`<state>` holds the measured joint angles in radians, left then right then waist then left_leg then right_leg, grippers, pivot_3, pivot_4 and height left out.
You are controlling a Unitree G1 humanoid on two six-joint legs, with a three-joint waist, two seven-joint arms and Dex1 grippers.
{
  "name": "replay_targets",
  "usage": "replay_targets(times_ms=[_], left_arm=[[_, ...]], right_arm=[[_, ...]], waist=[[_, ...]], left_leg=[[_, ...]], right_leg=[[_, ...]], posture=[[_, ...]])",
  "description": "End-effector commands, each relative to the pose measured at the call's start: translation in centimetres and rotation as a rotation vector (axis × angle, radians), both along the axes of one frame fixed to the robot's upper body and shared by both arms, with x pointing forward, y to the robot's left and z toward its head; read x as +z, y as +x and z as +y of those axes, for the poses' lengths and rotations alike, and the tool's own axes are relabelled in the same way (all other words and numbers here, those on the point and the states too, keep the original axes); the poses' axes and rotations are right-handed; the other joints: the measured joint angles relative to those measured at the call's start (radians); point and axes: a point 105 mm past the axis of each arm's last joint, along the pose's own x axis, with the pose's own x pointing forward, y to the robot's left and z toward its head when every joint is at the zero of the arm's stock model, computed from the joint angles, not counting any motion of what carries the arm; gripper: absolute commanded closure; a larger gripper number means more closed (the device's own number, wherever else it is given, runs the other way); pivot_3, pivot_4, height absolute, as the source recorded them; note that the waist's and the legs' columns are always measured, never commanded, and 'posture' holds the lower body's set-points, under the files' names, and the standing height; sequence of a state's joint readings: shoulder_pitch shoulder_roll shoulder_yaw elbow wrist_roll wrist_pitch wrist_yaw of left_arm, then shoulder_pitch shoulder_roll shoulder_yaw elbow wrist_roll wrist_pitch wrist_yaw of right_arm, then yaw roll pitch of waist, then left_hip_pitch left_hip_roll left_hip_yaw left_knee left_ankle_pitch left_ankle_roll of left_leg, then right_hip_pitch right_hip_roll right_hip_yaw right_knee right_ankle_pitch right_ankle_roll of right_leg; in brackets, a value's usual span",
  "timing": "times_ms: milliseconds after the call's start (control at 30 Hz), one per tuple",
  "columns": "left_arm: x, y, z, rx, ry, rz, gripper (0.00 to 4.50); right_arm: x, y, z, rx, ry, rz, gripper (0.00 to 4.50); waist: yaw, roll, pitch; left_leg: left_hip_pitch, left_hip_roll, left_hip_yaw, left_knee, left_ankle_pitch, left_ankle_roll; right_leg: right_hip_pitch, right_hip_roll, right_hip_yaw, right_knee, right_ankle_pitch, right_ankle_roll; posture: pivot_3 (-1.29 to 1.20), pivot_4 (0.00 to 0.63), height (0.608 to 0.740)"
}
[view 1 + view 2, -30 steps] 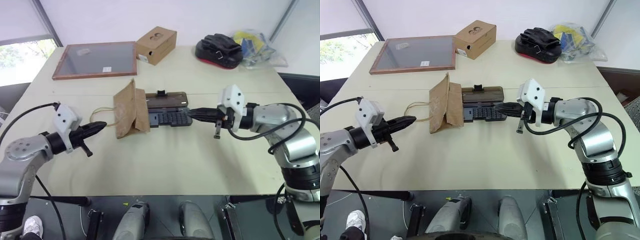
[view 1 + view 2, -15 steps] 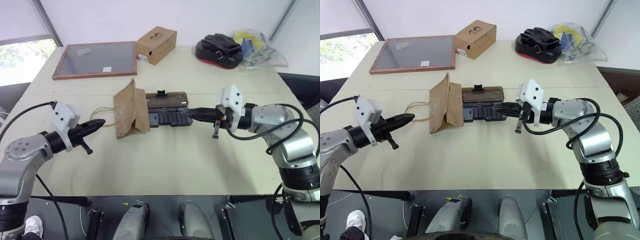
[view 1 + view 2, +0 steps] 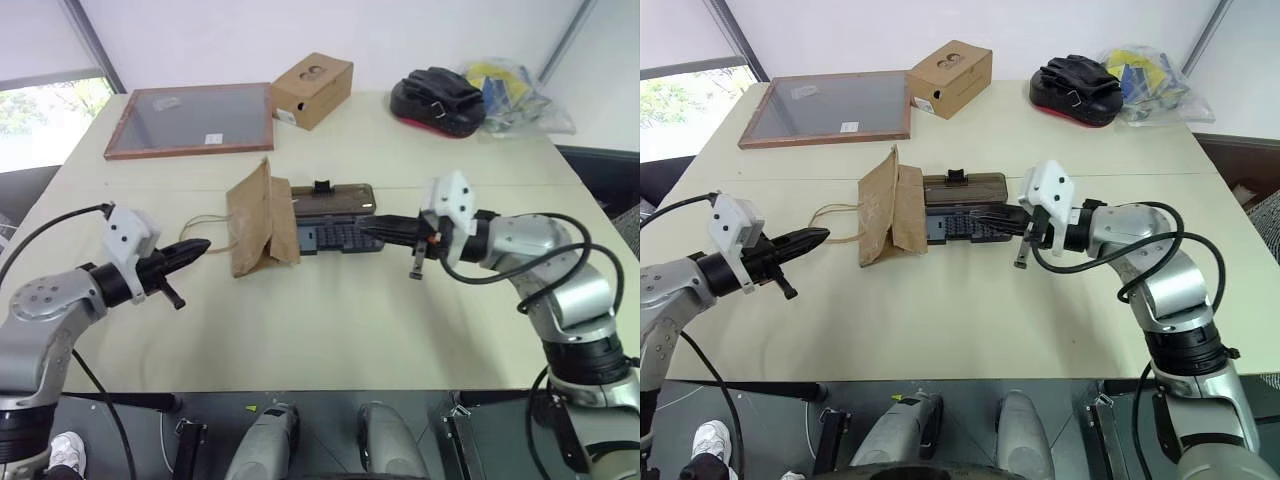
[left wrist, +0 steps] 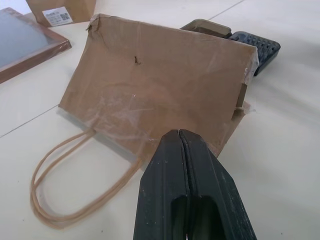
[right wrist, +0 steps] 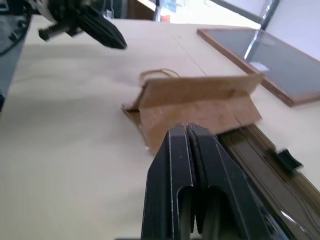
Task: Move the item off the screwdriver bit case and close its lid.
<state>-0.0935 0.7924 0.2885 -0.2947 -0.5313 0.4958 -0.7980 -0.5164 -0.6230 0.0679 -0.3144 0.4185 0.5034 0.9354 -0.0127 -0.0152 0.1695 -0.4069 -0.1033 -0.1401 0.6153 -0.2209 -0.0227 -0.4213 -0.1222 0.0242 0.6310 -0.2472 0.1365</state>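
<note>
You've got the paper bag [image 3: 260,218] folded like a tent, w/ its right flap lying over the left end of the screwdriver bit case [image 3: 335,228] and its left part on the surface [image 3: 330,330]. Its string handles [image 3: 205,228] trail out to the left, flat on the surface.

The case sits about mid-surface, open: grey tray w/ rows of bits toward you, the lid [image 3: 335,196] laid back flat on the far side, small black latch tab [image 3: 322,186] at its far edge. The bag covers the left end of both tray and lid.

Your right gripper [image 3: 366,229] has its fingers pressed together, nothing between them. Its tip is over the right end of the bit tray, pointing left toward the bag; can't tell if it touches the tray. In the right wrist view the shut fingers [image 5: 192,165] aim at the bag's near flap.

Your left gripper [image 3: 200,246] is also pressed together and holds nothing. It hovers left of the bag, tip just beside the string handles, pointing right at the bag.

Far side of the surface: wooden-framed glass panel [image 3: 190,120] at left, cardboard box [image 3: 312,90] w/ two holes next to it, black-and-red bundle [image 3: 438,100] and a clear plastic bag [image 3: 515,95] at right, all well apart from the case.
</note>
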Motion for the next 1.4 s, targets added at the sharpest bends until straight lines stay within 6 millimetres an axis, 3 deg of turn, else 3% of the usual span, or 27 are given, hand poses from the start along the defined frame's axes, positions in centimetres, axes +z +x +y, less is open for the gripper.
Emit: replay_targets(times_ms=[33,100,333,600,800,1167,1400], left_arm=[[0.7,0.2,-0.4,-0.005,0.005,-0.039,4.5],[0.7,0.3,-0.4,-0.004,0.005,-0.04,4.5],[0.3,0.7,-1.0,-0.008,0.002,-0.039,4.5],[-0.1,1.0,-1.0,0.0,0.008,-0.036,4.5],[-0.1,1.7,-0.7,0.019,0.023,-0.054,4.5],[-0.6,0.2,0.0,0.084,0.034,-0.062,4.5],[-0.8,0.3,-0.1,0.113,0.03,-0.079,4.5]], right_arm=[[0.7,1.0,1.1,-0.075,0.071,-0.018,4.21],[0.3,1.6,1.8,-0.109,0.087,0.001,3.58],[-1.3,1.4,5.9,-0.111,0.145,0.189,0.02],[-2.1,1.4,9.2,-0.137,0.207,0.433,0.02],[-3.3,2.5,10.5,-0.199,0.194,0.503,0.02],[-4.6,7.5,11.2,-0.382,0.252,0.568,0.02],[-4.5,7.0,11.1,-0.312,0.203,0.54,0.02]], waist=[[-0.001,0.0,0.0],[-0.001,0.0,0.0],[-0.003,0.0,0.0],[-0.004,0.0,0.0],[-0.005,0.0,0.0],[-0.022,0.001,0.0],[-0.03,0.001,0.0]], left_leg=[[0.0,0.0,0.0,0.0,0.0,0.0],[0.0,0.0,0.0,0.0,0.0,0.0],[0.0,0.0,0.0,-0.001,0.0,-0.001],[0.0,0.0,0.0,-0.001,0.0,-0.001],[0.0,0.001,0.0,-0.001,0.001,-0.001],[0.0,0.003,0.0,-0.003,0.002,-0.003],[0.0,0.003,0.0,-0.003,0.002,-0.003]], right_leg=[[0.0,0.0,0.0,0.0,0.0,0.0],[-0.001,0.0,0.0,0.0,0.0,0.0],[-0.002,0.0,0.0,0.001,0.001,-0.001],[-0.003,0.001,0.0,0.001,0.002,-0.002],[-0.003,0.002,0.0,0.002,0.002,-0.002],[-0.005,0.004,0.0,0.003,0.004,-0.003],[-0.005,0.004,0.0,0.003,0.004,-0.003]], posture=[[0.0,0.15,0.74],[0.0,0.15,0.74],[0.0,0.15,0.74],[0.0,0.15,0.74],[0.0,0.15,0.74],[0.0,0.15,0.74],[0.0,0.15,0.74]])
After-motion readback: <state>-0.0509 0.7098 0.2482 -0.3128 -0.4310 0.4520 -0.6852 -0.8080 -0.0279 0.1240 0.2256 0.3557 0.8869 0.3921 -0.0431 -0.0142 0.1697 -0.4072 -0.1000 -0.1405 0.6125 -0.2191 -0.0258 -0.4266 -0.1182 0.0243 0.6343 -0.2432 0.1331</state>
